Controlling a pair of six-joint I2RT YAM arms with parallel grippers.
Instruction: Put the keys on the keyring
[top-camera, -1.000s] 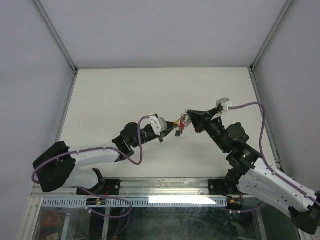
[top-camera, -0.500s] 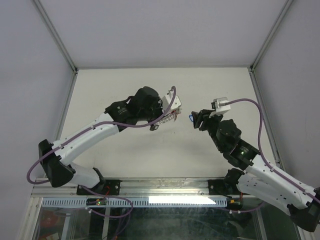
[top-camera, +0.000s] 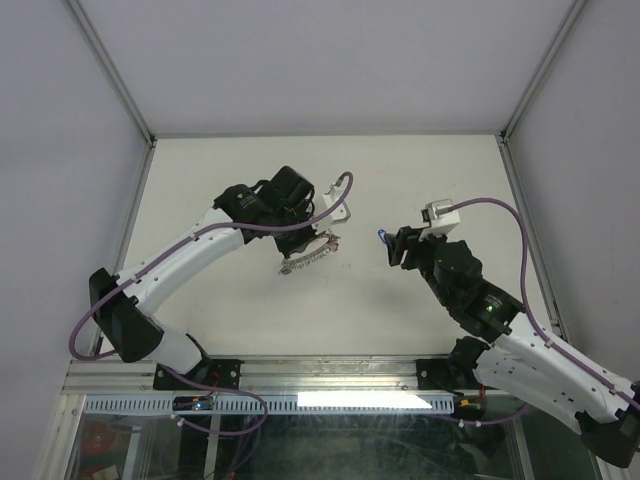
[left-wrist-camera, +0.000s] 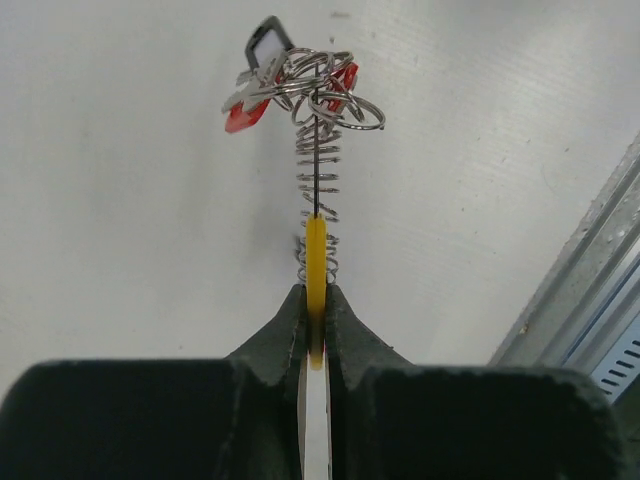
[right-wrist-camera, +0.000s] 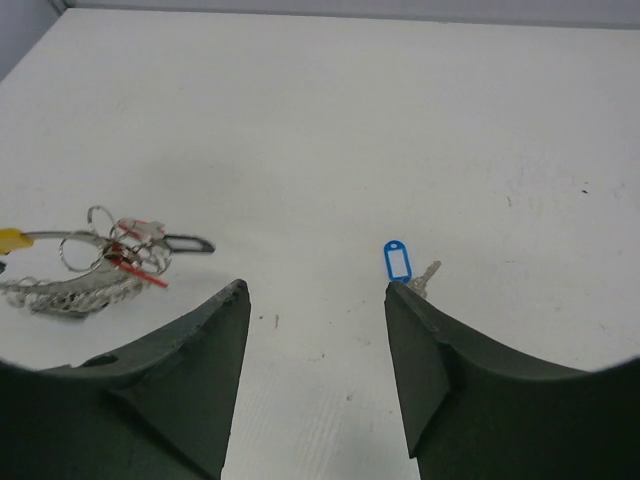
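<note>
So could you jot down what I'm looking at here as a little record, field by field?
Left gripper: shut on a yellow tag
Keyring: coiled wire, stretching out beyond that tag
Bunched at its far end: red-tagged keys and a black tag
Right gripper: open, holding nothing
Loose key: blue-tagged key, flat on the table just ahead of one right fingertip
Keyring touching table: cannot tell

Left arm (top-camera: 190, 255) reaching forward, left claw (left-wrist-camera: 316, 295) pinched tight, right arm (top-camera: 470, 295) folded low, right claw (right-wrist-camera: 315, 290) spread wide
</note>
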